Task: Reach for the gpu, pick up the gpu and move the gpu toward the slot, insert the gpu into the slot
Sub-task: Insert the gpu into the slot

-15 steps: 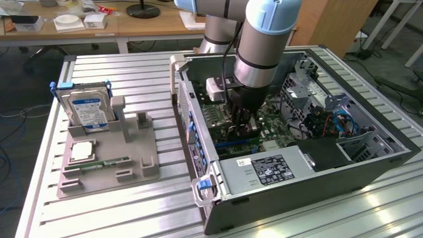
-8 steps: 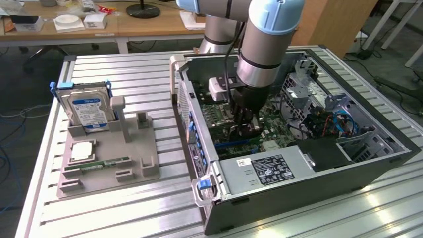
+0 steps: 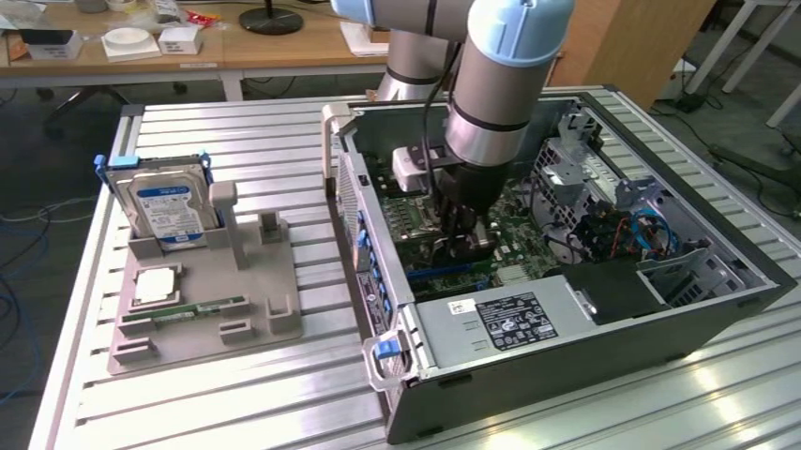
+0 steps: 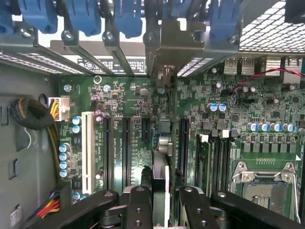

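Tray (image 3: 201, 328) at the exterior view's left carried a hard drive (image 3: 160, 204) and a memory stick (image 3: 188, 309). Case (image 3: 626, 319) at right enclosed the motherboard (image 4: 119, 102). Claw (image 4: 161, 191) gripped the gpu (image 4: 161, 167) edge-on above the slot (image 3: 438, 270); misalignment could jam the card.

Matt black tool (image 4: 159, 200), metal gpu (image 4: 161, 157) bracket

Even, bright room light fills the exterior view. Glare streaks the ribbed metal bench (image 3: 701, 394) near the exterior view's right lower corner, and shadows stay soft inside the open case (image 3: 701, 281). In the wrist view the motherboard (image 4: 143, 109) is evenly lit and sharp, a mesh panel (image 4: 271, 28) washes out white, and the near hand (image 4: 159, 210) is dark and slightly blurred.
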Robot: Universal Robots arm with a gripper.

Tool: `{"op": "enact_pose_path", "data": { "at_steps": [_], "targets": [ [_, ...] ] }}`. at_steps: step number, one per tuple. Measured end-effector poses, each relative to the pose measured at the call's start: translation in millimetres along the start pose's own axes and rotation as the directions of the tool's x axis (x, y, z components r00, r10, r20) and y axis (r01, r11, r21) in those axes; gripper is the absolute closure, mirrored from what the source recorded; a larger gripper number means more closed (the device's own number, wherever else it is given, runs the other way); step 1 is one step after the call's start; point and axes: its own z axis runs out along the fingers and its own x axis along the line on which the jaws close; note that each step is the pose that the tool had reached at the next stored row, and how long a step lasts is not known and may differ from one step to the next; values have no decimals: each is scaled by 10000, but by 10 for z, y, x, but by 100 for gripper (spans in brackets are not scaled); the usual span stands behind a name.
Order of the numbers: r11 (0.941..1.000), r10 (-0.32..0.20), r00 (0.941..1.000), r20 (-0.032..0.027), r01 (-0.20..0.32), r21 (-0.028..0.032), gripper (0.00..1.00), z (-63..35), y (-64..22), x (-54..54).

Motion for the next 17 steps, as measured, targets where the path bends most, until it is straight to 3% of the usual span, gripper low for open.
{"op": "enact_pose_path", "data": {
  "at_steps": [8, 12, 17],
  "targets": [
    [10000, 2, 10000, -5, -2, -7, 73, 44, 16, -2],
    [10000, 2, 10000, 27, -2, 16, 73, 68, 14, -6],
    [10000, 1, 10000, 9, -1, 1, 73, 61, 15, -4]
  ]
}}
